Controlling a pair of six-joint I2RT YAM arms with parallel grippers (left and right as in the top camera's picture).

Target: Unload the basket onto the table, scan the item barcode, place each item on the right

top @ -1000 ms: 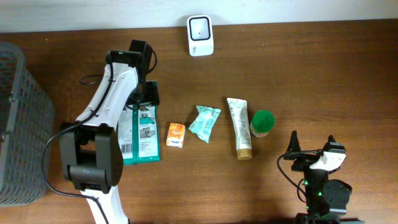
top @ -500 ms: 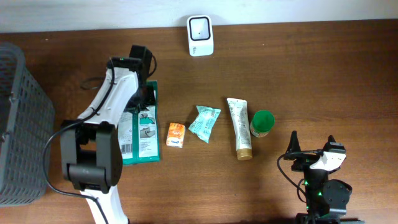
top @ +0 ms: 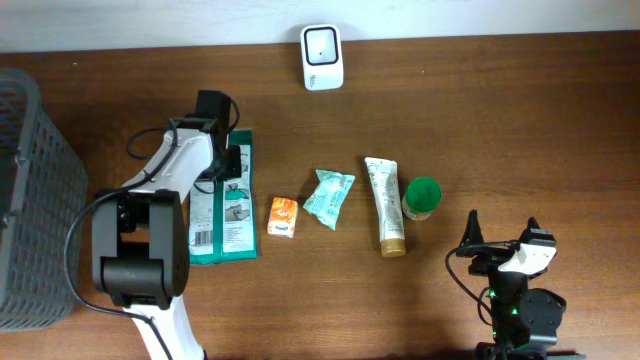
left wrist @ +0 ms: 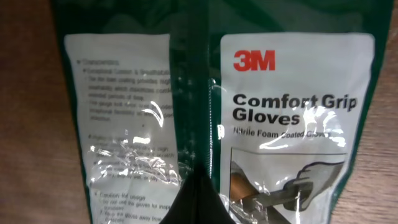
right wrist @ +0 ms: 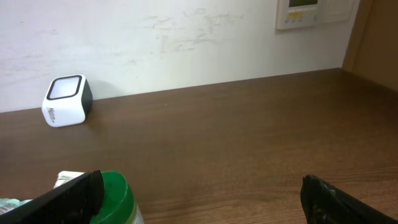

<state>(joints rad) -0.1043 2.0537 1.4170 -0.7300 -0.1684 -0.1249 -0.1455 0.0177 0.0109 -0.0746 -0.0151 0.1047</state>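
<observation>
A green and white packet of 3M gloves (top: pixel 228 215) lies flat at the left of the table and fills the left wrist view (left wrist: pixel 292 106). My left gripper (top: pixel 222 165) is at the packet's upper half. Its black fingers (left wrist: pixel 199 199) are pressed together into a point right on the packet's middle seam, shut on it. The white scanner (top: pixel 322 57) stands at the back edge, also in the right wrist view (right wrist: pixel 67 99). My right gripper (top: pixel 503 235) rests open near the front right (right wrist: pixel 199 202), with nothing between its fingers.
In a row right of the gloves lie a small orange packet (top: pixel 283 216), a teal sachet (top: pixel 328 197), a cream tube (top: pixel 384 205) and a green-capped bottle (top: pixel 421 198), whose cap shows beside my right gripper's left finger (right wrist: pixel 115 199). A grey basket (top: pixel 30 200) stands at the far left.
My left gripper has gone from open to shut and come down onto the glove packet. The packet has not moved. The right arm has not moved.
</observation>
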